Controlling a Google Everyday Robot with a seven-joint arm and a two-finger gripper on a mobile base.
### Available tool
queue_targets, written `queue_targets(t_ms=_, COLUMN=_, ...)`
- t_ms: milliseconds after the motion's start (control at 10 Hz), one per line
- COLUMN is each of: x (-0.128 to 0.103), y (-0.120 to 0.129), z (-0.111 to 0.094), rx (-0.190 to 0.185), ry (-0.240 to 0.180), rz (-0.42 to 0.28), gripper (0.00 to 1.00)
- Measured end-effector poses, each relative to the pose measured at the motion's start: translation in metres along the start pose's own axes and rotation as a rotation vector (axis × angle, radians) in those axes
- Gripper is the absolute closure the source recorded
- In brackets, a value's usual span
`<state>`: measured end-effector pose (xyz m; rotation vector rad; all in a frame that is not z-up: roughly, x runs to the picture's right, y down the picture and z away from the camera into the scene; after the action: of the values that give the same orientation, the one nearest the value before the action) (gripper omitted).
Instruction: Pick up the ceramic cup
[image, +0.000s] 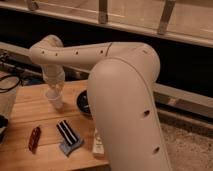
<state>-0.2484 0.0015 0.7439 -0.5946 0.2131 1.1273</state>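
Note:
The ceramic cup (55, 101) is small, white and handleless, and stands on the wooden table (30, 107) left of a dark round bowl (83, 104). My gripper (53, 93) comes straight down from the white arm (75, 52) and hangs above the cup. The cup's rim is mostly in view below the gripper. The large white arm housing fills the middle and right of the view.
A red object (34, 138) lies near the table's front left. A black-and-white striped item on a blue piece (68, 135) lies at the front middle, with a white object (97, 143) beside it. A dark cable (9, 82) is at the far left.

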Motion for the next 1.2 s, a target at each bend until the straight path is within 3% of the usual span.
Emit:
queue_targets(t_ms=300, x=-0.011, y=-0.006, z=-0.001, rx=-0.020, ry=-0.032, rz=0.008, gripper=0.59)
queue_targets(t_ms=500, x=-0.019, y=-0.018, z=0.012, rx=-0.034, ry=-0.027, rz=0.030, gripper=0.40)
queue_targets(t_ms=700, x=-0.015, y=-0.038, z=0.038, rx=-0.082, ry=-0.007, rz=0.090, gripper=0.22)
queue_targets(t_ms=900, x=-0.014, y=-0.047, z=0.047, rx=-0.117, ry=-0.003, rz=0.123, gripper=0.20)
queue_targets(t_ms=1200, x=-0.027, y=-0.038, z=0.047, rx=-0.147, ry=-0.026, rz=0.109, gripper=0.20)
